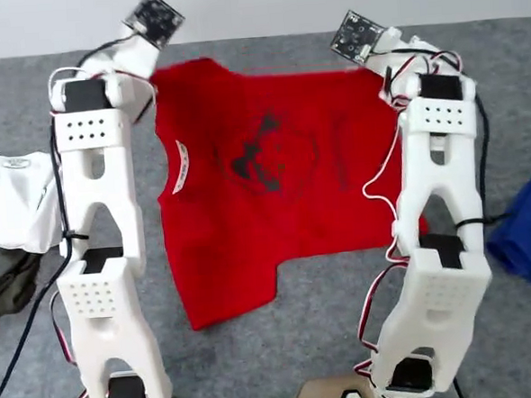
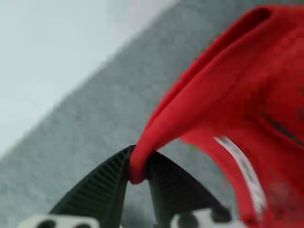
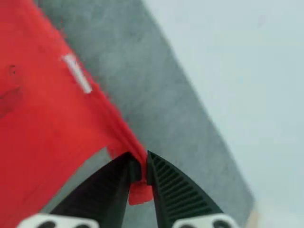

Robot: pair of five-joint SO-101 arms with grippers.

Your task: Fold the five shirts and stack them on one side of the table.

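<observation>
Evidently limp, the red shirt (image 1: pixel 240 228) is pinched at twelve-o'clock corners by left tool (image 2: pixel 137 174) and right tool (image 3: pixel 141 181).

The red shirt (image 1: pixel 240 219) is matt cloth, the table cover (image 1: pixel 331 312) rough fabric, the left gripper (image 2: pixel 137 166) ribbed black plastic.

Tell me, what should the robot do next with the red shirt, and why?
Probably lift the far edge a little and carry it toward the near edge. The left hand and right hand each pinch the far edge of the red shirt, which lies spread flat, so it looks ready to fold.
</observation>
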